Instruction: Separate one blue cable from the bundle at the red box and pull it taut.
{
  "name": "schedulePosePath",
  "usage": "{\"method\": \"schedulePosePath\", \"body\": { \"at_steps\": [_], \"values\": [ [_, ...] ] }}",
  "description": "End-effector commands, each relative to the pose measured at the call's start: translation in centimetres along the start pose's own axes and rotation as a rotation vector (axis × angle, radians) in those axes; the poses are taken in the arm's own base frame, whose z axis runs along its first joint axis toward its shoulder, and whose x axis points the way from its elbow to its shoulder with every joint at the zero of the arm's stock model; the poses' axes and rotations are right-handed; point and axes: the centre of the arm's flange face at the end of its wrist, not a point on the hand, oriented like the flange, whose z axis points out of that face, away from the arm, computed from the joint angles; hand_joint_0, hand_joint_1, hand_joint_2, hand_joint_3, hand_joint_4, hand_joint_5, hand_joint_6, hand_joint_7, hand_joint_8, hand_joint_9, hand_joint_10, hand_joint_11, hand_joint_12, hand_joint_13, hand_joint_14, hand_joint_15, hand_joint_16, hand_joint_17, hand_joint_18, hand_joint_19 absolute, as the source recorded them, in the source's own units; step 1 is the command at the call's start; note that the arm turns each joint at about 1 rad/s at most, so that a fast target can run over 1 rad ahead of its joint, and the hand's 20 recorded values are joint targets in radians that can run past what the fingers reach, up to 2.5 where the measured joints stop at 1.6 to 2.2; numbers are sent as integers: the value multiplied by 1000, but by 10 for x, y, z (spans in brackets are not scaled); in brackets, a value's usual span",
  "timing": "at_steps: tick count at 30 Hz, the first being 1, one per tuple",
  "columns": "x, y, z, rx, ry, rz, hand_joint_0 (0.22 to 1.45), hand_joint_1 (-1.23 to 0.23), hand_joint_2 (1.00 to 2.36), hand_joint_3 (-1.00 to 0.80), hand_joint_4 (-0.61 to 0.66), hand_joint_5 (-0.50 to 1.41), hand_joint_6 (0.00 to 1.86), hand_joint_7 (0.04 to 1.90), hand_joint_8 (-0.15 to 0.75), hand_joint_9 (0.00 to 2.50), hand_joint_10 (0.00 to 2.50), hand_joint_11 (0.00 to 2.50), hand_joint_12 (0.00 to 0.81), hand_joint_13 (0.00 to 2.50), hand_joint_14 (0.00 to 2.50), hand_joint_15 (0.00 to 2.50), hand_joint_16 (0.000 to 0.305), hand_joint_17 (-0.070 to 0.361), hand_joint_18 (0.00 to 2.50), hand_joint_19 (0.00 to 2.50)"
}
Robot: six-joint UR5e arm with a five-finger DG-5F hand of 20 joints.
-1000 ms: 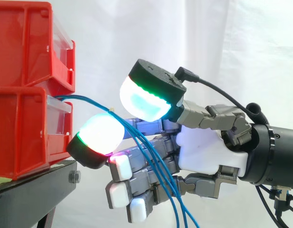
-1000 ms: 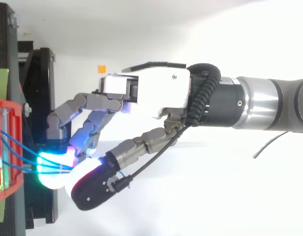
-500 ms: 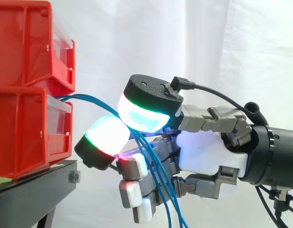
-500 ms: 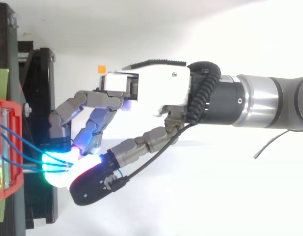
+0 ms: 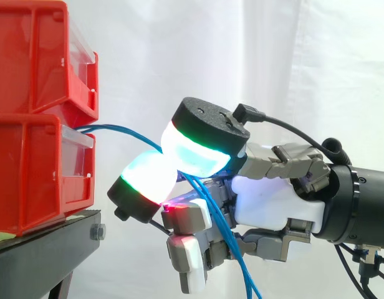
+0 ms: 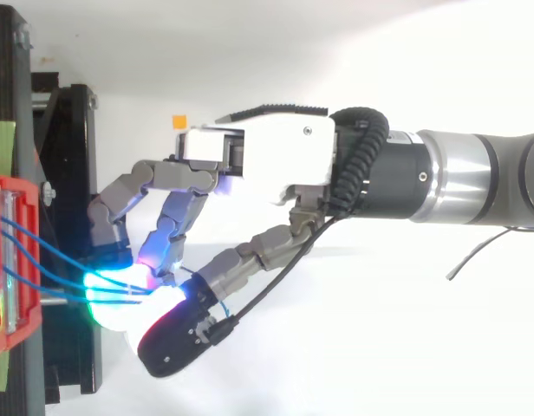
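Pinching the blue cables (image 5: 126,132) between two glowing pads (image 5: 198,152), the robot hand (image 5: 273,202) holds them near the red box (image 5: 30,168); slack ends droop past the palm. The cables are judged thin, light, limp and slick: grip one strand alone, close to the box.

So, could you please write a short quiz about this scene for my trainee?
1. True or false: the blue cables leave the upper bin.
2. What is pinched between the hand's glowing pads? A. nothing B. cables C. a bin
3. Fill in: the red bins stand on a ___ stand.
Key: 1 false, they leave the lower bin; 2 B; 3 black.
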Motion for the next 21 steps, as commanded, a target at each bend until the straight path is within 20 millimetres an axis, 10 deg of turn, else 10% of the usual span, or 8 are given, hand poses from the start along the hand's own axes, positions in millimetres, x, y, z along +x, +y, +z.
{"method": "schedulePosePath", "body": {
  "at_steps": [1, 21],
  "values": [
    [-1, 1, 0, 0, -1, 0, 801, -923, 1000, -493, 68, -172, 948, 1134, 425, 1166, 15, 1156, 428, 1193, 23, 723, 44, 98, 1059, 572],
    [-1, 0, 0, 0, -1, 0, 559, -585, 1000, -500, 193, -155, 901, 1048, 435, 1232, 15, 1162, 446, 1256, 23, 732, 48, 108, 1123, 639]
  ]
}}
